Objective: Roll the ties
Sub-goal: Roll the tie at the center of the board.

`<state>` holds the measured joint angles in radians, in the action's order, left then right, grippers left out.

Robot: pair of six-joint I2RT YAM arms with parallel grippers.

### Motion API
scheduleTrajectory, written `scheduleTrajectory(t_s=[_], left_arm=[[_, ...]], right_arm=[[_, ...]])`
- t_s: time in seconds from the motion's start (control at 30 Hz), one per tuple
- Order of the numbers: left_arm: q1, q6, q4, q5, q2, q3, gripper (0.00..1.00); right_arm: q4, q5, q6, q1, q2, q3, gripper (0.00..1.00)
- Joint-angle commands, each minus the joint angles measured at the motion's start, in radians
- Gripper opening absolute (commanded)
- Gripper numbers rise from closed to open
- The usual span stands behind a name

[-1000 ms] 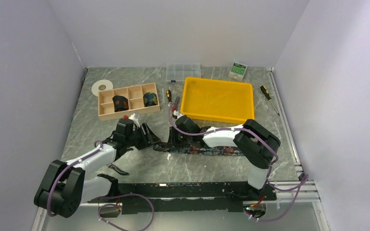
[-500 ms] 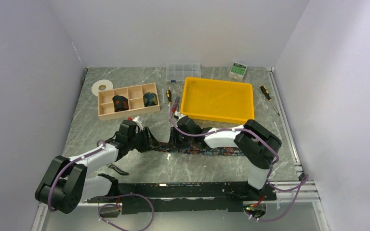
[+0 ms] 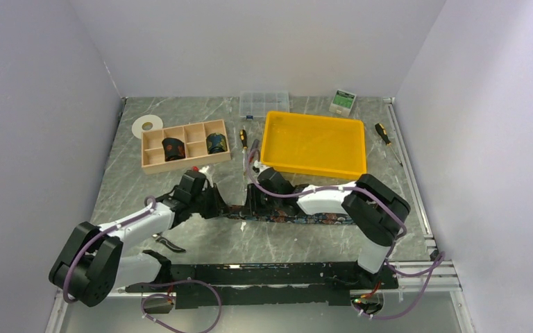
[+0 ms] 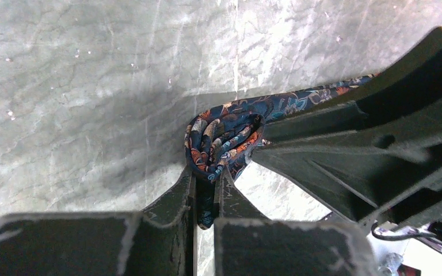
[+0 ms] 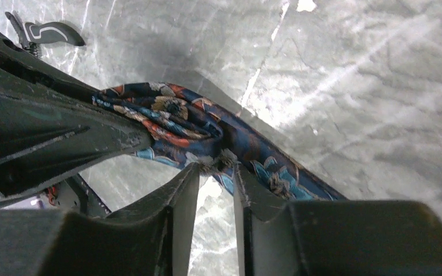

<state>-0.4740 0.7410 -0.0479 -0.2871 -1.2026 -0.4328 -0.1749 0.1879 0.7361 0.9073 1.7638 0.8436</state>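
Left wrist view: my left gripper (image 4: 207, 175) is clamped on the folded end of the tie (image 4: 224, 132). My right gripper (image 5: 216, 168) is at the same fold with slightly open jaws. The rest lies flat on the counter (image 3: 284, 239), running right. Farther back, two rolled ties (image 3: 174, 148) sit in a wooden box (image 3: 154, 163).

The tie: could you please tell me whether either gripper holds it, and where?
Only one does: the left gripper pinches the tie at its partly rolled end, and the right gripper is open beside it.
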Motion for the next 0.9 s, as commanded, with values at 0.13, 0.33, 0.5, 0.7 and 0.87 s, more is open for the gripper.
scheduleTrajectory(t_s=[0.13, 0.33, 0.5, 0.7, 0.87], left_arm=[[-0.093, -0.056, -0.392, 0.330, 0.012, -0.211, 0.03], [-0.176, -0.015, -0.662, 0.578, -0.076, -0.375, 0.03], [-0.287, 0.046, -0.853, 0.763, -0.203, -0.518, 0.03], [-0.416, 0.193, -1.091, 0.942, -0.449, -0.693, 0.03], [-0.489, 0.316, -1.247, 1.009, -0.639, -0.841, 0.03]], right_arm=[[0.116, -0.090, -0.054, -0.025, -0.208, -0.063, 0.41], [0.149, -0.154, -0.085, -0.052, -0.344, -0.148, 0.41], [0.142, -0.166, -0.085, -0.066, -0.413, -0.216, 0.41], [0.139, -0.165, -0.083, -0.098, -0.499, -0.292, 0.41], [0.161, -0.172, -0.089, -0.129, -0.587, -0.347, 0.42]])
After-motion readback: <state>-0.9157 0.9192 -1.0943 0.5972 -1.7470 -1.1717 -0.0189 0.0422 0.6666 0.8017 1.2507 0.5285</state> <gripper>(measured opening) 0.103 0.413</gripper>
